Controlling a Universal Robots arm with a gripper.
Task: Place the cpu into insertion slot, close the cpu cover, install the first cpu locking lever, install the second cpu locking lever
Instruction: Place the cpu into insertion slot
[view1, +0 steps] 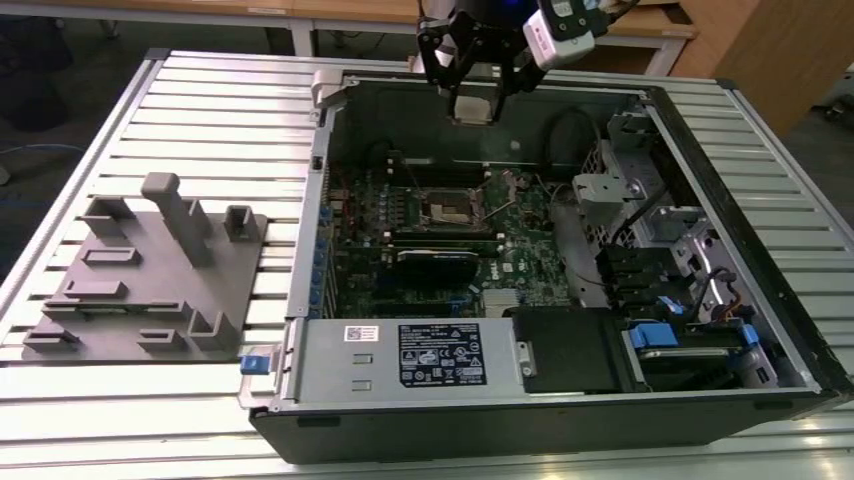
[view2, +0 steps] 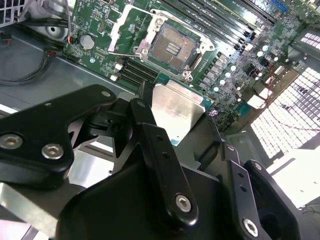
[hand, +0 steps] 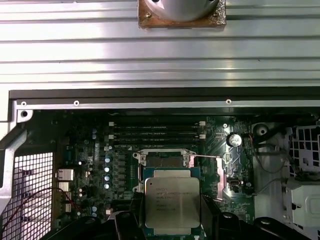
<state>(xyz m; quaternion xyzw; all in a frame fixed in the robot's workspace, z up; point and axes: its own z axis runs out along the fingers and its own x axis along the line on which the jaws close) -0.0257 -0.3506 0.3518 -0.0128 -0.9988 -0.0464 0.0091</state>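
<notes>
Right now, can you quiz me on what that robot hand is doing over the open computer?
1. True or false: the hand is shut on the cpu, held above the computer case.
2. The insertion slot is: A) shut under a plate, B) open, contacts bare, C) already holding a chip.
3. Fill in: the grey fixture plate lies beside the case, on the exterior view's ____.
Key: 1 true; 2 B; 3 left.

A ribbed, silver slatted tabletop (view1: 200, 110) carries an open computer case (view1: 400, 405) lying on its side. Beside it, toward the exterior view's left, rests a grey moulded fixture block (view1: 147, 290).
</notes>
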